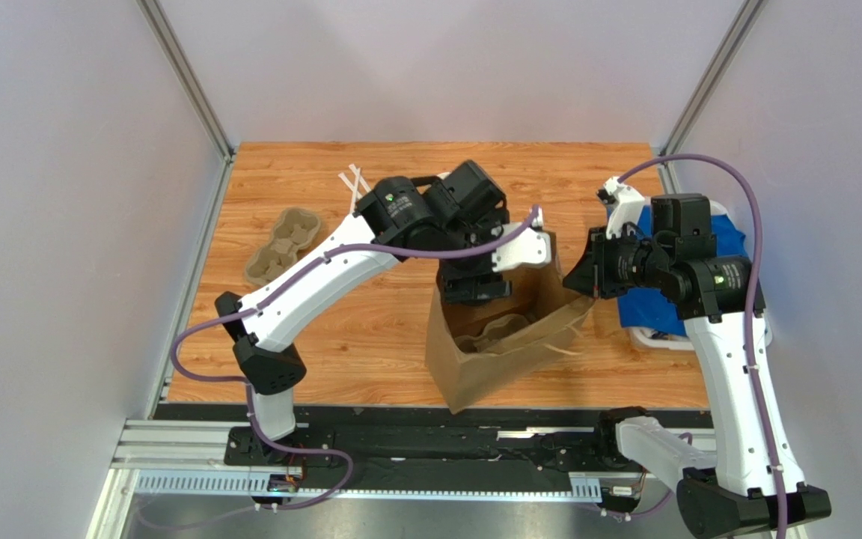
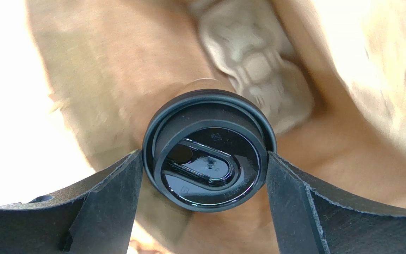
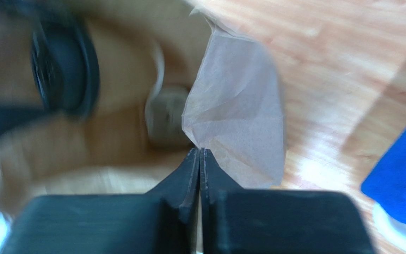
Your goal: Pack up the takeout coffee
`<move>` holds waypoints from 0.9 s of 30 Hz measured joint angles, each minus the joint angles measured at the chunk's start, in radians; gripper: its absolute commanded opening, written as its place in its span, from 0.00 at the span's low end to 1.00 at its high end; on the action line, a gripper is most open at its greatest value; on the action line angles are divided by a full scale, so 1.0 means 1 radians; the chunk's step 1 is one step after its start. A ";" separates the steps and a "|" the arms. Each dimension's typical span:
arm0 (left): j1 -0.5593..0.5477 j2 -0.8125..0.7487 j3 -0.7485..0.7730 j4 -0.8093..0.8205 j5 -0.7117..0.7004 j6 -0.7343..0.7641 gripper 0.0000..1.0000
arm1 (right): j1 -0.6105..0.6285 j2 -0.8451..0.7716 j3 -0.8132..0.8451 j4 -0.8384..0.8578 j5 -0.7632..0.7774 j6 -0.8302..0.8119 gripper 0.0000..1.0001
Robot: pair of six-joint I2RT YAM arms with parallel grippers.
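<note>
Top external view first: you've got the wooden table, and the brown paper bag stands open near its front edge with both arms reaching over it. A blue cloth lies under the right arm. Off to the left a spare pulp carrier sits well apart from the action.

Your right gripper is on the bag's right-hand rim, jaws pressed together with the paper flap pinched between them, holding the mouth wide. Down inside the bag a second carrier lies at the bottom.

Now the one that matters. The takeout coffee is upright in your left gripper, fingers clamped against either side of its black lid. Bag walls show all around it and the second carrier shows below and beyond it, so it's inside the mouth of the bag. I can't tell whether its base touches anything yet.

To my eye you're at the placing step, cup going in. Next move calls for a straight, slow descent with the cup level, aimed at a pocket of the second carrier or the bag floor just beside it. Keep the right pinch firm, and open the left jaws only once the cup is seated.
</note>
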 measured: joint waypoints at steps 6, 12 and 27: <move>0.039 0.005 0.122 0.004 -0.016 0.055 0.33 | -0.006 0.024 0.025 -0.092 -0.072 -0.069 0.70; 0.011 0.005 0.101 0.007 0.034 0.071 0.33 | -0.015 0.130 0.219 -0.079 -0.081 -0.188 0.79; 0.012 -0.074 -0.076 0.005 0.053 0.059 0.33 | 0.117 0.354 0.349 0.109 -0.196 -0.336 0.74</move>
